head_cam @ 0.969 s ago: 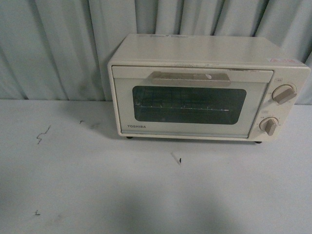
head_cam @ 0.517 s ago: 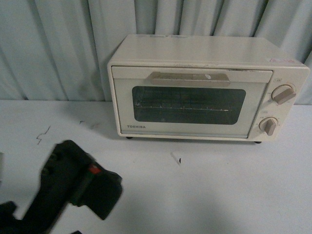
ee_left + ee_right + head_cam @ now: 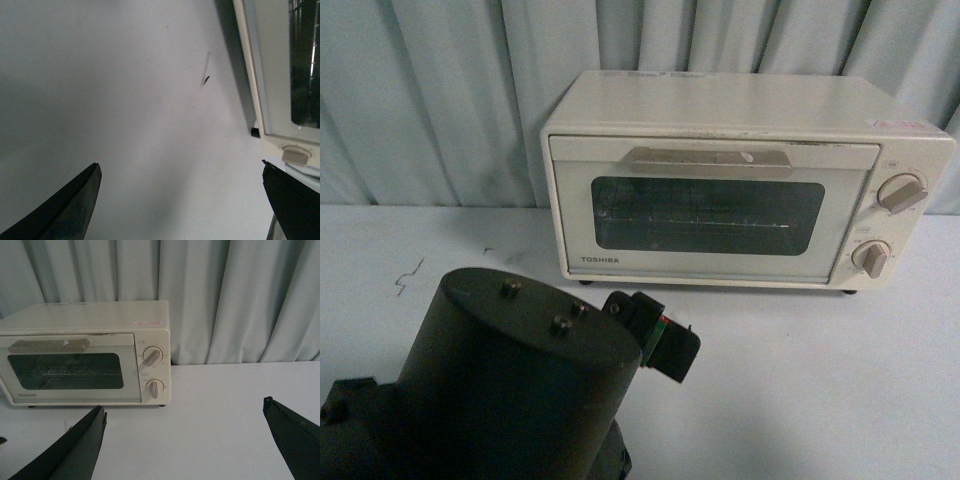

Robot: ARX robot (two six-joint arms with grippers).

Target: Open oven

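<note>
The cream-white oven (image 3: 720,110) stands at the back of the table with its dark glass door (image 3: 708,215) shut; a wire rack shows through the glass. Its beige bar handle (image 3: 710,160) runs along the top of the door, and two beige knobs (image 3: 902,192) sit at the right. My left arm (image 3: 510,390) fills the lower left of the front view, short of the oven. My left gripper (image 3: 180,164) is open over bare table beside the oven's lower corner (image 3: 280,135). My right gripper (image 3: 184,403) is open and empty, well back from the oven (image 3: 85,320).
A pale pleated curtain (image 3: 440,100) hangs right behind the oven. The white table (image 3: 820,380) carries a few small dark marks (image 3: 408,275). The oven stands on small dark feet (image 3: 850,291).
My left arm has come up from the lower left of the front view and reached toward the oven, now filling that corner. The oven and its door have not moved.
</note>
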